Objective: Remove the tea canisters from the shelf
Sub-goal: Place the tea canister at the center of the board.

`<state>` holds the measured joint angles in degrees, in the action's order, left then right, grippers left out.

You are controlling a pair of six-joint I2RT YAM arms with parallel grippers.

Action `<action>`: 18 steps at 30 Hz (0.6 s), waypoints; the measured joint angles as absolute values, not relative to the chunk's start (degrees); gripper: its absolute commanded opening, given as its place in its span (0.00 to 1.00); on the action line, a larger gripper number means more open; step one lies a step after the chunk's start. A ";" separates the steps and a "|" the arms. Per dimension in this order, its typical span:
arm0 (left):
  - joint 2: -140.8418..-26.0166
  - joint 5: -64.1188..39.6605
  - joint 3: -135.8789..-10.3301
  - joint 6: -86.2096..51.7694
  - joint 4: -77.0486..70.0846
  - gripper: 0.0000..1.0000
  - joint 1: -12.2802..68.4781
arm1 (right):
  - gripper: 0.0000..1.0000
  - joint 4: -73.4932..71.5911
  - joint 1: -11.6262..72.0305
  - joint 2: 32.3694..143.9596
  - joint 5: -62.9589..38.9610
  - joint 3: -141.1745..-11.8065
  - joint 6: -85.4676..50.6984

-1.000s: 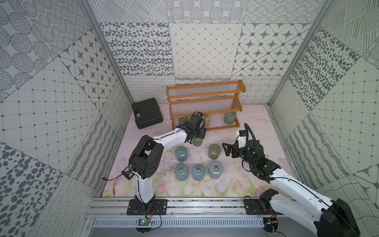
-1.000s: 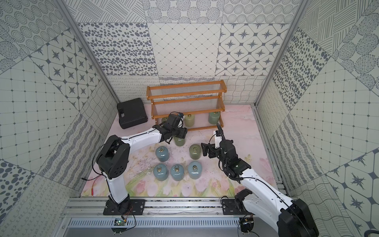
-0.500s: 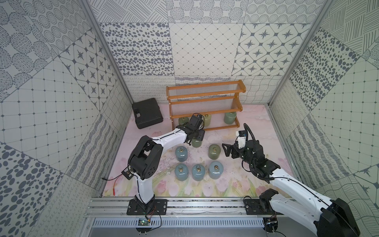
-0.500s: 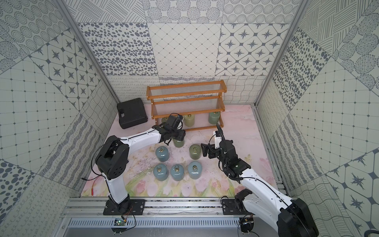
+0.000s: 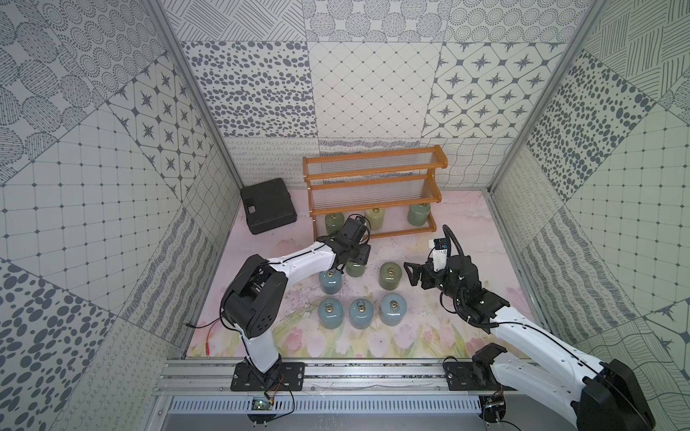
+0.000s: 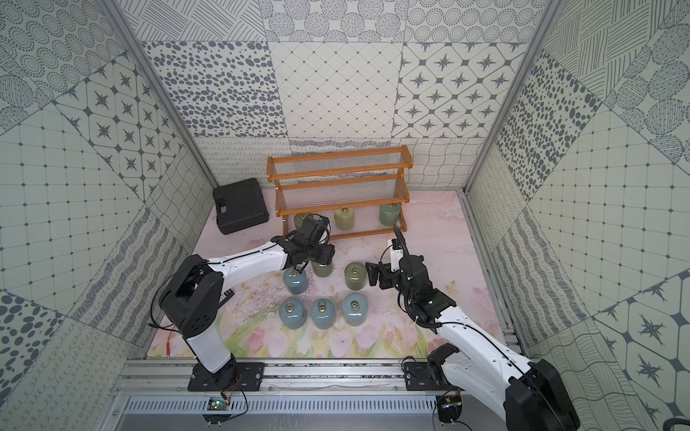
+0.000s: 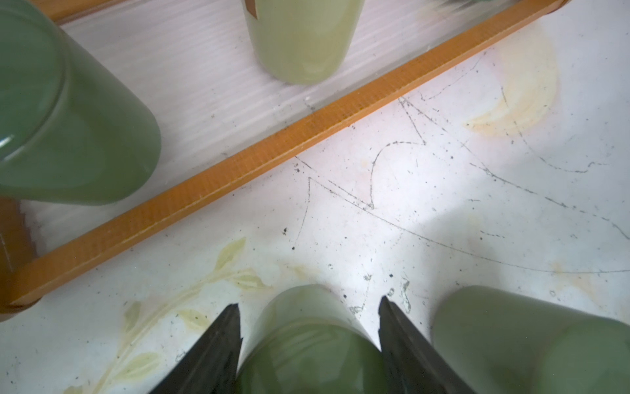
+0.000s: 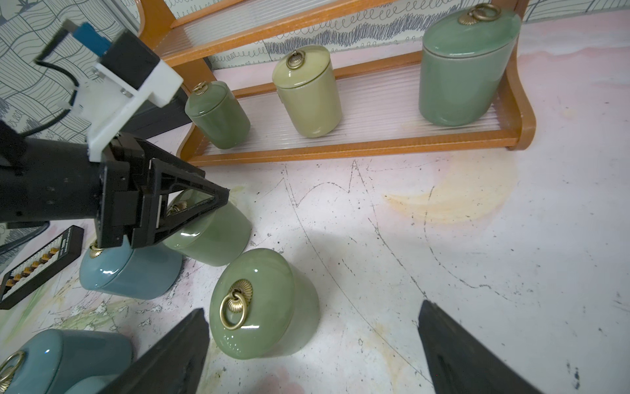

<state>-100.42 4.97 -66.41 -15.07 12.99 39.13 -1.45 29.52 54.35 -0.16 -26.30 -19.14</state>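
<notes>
The orange-brown shelf [image 5: 373, 171] stands at the back. Its lowest tier holds three tea canisters: olive [image 5: 333, 223], pale yellow-green [image 5: 374, 218] and sage green [image 5: 419, 214]. My left gripper [image 7: 308, 303] is shut on a green canister [image 7: 306, 348] [image 5: 354, 268], low over the mat in front of the shelf; the right wrist view shows it tilted [image 8: 211, 232]. My right gripper [image 8: 313, 308] is open, its fingers just right of an olive canister [image 8: 262, 303] without touching it. Several blue-grey canisters stand on the mat, one [image 5: 329, 281] beside the held one and three in the front row [image 5: 360, 312].
A flat black case [image 5: 268, 205] lies left of the shelf. In the right wrist view a small black connector strip [image 8: 41, 262] lies on the mat under the left arm. Patterned walls close in the sides and back, and a metal rail [image 5: 336, 377] runs along the front.
My left gripper has carried the green canister a little forward from the shelf, down beside the blue-grey one. The right arm has not moved.
</notes>
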 measured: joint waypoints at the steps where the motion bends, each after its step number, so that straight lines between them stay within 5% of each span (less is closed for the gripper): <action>1: -100.01 4.99 -65.93 -15.38 13.02 0.67 39.31 | 1.00 -1.45 29.52 54.35 -0.21 -26.28 -19.14; 18: -96.29 4.86 -61.45 -19.88 12.91 0.68 42.39 | 1.00 -1.45 29.52 54.24 -1.02 -26.17 -19.55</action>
